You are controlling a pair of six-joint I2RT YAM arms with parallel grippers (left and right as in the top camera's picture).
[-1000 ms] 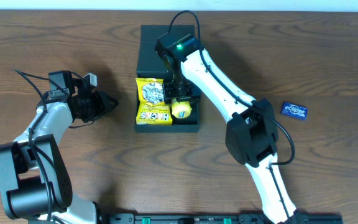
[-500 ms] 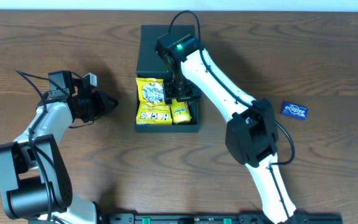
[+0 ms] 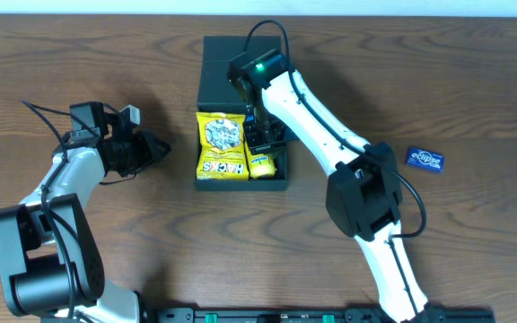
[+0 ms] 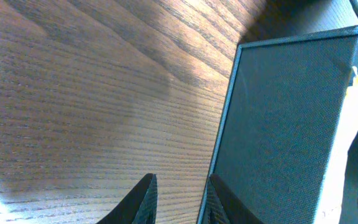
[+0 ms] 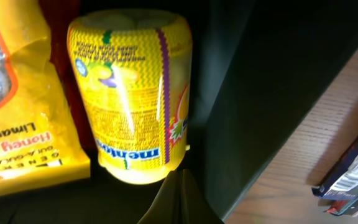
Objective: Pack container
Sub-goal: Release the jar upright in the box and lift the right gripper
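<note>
Plenty of bare table (image 3: 474, 81) on all sides; the container (image 3: 221, 70) sits mid-table with its flap open, right side partly hidden under my right arm (image 3: 317, 117). Right gripper (image 5: 179, 186) is pinched together on nothing over the yellow bottle (image 5: 132, 93); left gripper (image 4: 180, 190) sits near the container's left wall, fingers apart; blue packet (image 3: 425, 159) well right, print unreadable.

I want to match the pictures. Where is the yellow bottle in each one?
Overhead: yellow bottle in the container's lower right corner.
Left wrist: not in it.
Right wrist: yellow bottle fills the middle.
Shared landmark: the yellow bag beside it, in overhead and right wrist.
</note>
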